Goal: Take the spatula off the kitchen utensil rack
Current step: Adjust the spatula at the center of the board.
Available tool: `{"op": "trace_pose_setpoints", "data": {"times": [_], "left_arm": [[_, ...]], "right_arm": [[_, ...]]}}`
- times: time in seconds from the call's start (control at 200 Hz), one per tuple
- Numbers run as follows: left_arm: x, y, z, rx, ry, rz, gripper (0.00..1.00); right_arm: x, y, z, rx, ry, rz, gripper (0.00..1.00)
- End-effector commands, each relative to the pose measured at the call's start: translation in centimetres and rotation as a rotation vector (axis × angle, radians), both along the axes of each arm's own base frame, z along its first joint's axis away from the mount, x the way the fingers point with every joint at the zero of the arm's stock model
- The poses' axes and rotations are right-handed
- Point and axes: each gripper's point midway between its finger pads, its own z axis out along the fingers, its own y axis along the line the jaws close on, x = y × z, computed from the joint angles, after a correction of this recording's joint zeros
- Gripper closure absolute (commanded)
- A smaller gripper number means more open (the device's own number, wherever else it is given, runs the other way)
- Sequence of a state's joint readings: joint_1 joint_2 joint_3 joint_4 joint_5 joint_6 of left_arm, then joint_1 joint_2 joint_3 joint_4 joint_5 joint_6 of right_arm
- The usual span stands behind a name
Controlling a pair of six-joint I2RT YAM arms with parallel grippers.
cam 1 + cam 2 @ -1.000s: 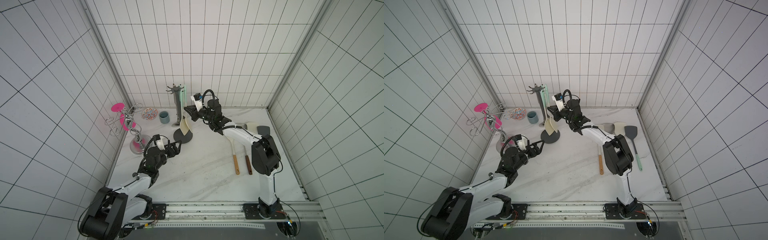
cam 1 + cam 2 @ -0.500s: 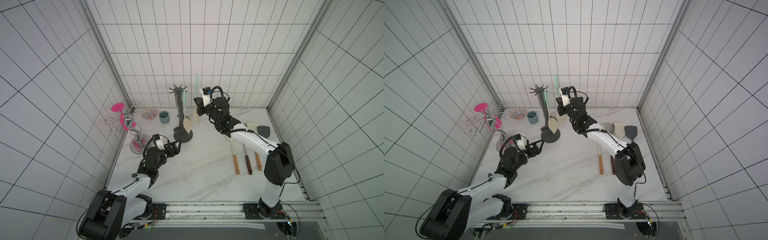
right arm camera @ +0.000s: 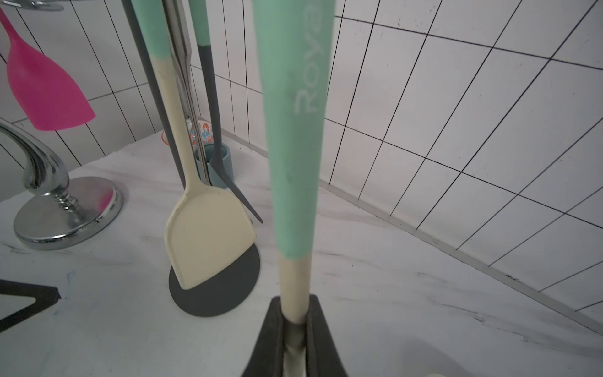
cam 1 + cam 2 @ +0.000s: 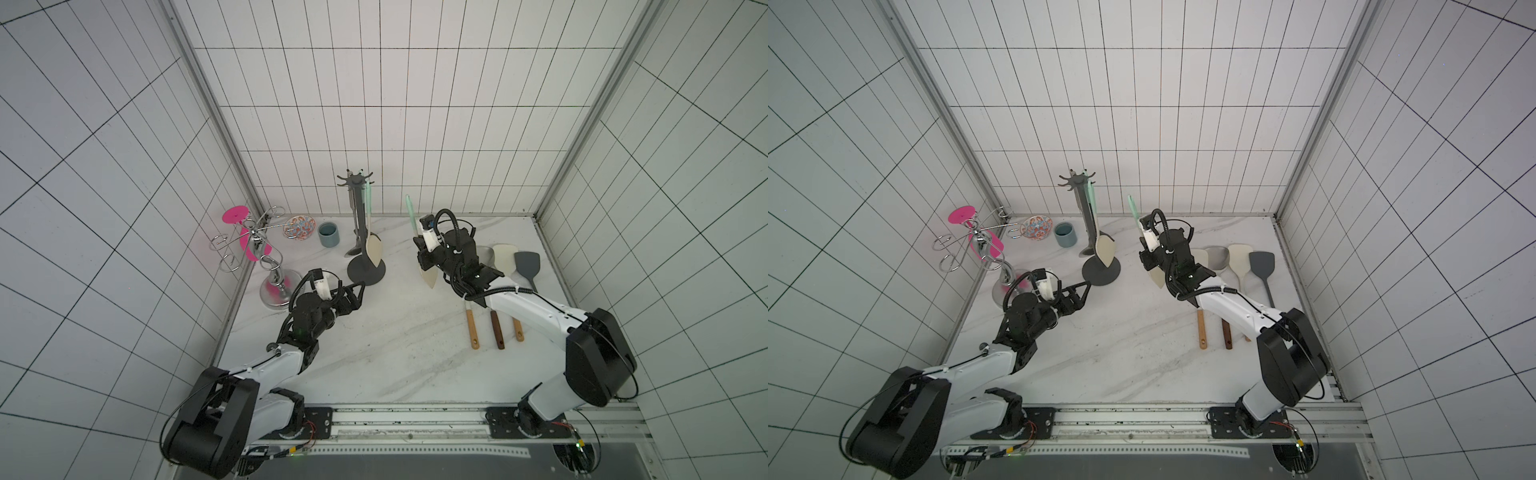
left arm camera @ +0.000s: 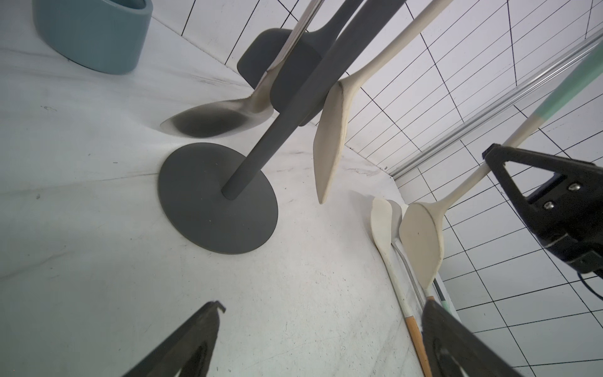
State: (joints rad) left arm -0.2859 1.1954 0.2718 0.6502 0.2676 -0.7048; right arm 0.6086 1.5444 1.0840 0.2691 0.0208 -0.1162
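Spatula (image 3: 295, 163) shaft clamped in right pincer (image 3: 295, 311), lettering legible only from right wrist; left pincer (image 5: 323, 306) agape

The kitchen utensil rack (image 4: 362, 274) was seen to be of dark grey metal under a matt, even coat. The spatula (image 3: 293, 163) was finished in matt mint and cream, smooth and rubbery-looking, with pale lettering printed on its handle. The chrome stand (image 3: 67, 212) was polished to a mirror gloss. A steel spoon (image 5: 212, 122) was found smooth and reflective. The tabletop (image 4: 395, 345) was surfaced in smooth white marble-look with grey veins. Wooden handles (image 4: 472, 330) were left matt. The blue-grey cup (image 4: 328, 235) was judged matt.
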Motion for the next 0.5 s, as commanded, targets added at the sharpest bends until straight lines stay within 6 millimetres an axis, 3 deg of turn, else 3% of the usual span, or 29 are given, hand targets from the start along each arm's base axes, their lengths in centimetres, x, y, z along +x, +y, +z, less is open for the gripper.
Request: {"op": "trace_pose_setpoints", "data": {"times": [0.0, 0.195, 0.495], "left_arm": [[0.6, -0.8, 1.3, -0.035, -0.034, -0.036, 0.03], [0.7, -1.4, 1.0, -0.059, -0.022, -0.06, 0.03], [0.7, -1.9, 1.6, -0.078, -0.029, -0.087, 0.03]], "right_arm": [[-1.0, -2.4, -1.4, -0.099, -0.025, -0.01, 1.0], [-1.2, -4.4, -3.1, -0.164, -0.007, -0.054, 1.0], [-1.2, -5.1, -5.1, -0.197, 0.016, -0.083, 1.0]]}}
